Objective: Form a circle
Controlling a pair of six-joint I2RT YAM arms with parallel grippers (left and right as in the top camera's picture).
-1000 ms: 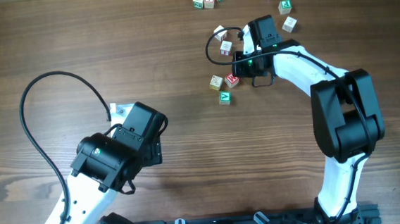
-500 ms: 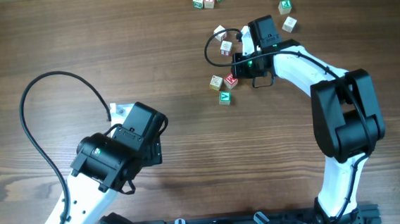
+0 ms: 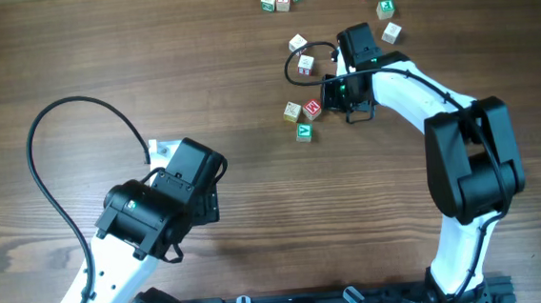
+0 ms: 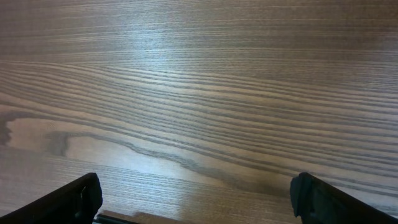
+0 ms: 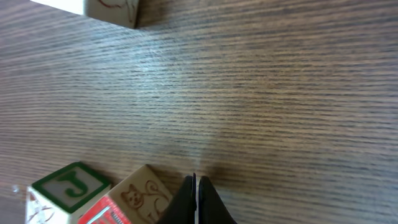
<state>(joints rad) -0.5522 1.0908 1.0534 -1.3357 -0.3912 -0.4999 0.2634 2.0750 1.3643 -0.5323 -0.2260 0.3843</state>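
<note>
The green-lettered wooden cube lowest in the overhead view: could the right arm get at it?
Probably yes. The green-lettered wooden cube lies uncovered on the wooden table close to the right gripper, with a red-lettered wooden cube just beside it. The jaws are shut, so nudging looks easier than grabbing.

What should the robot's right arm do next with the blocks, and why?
Probably push the cat block a little with the shut right gripper: its tips sit right beside it, and the blocks don't yet make a closed ring.
</note>
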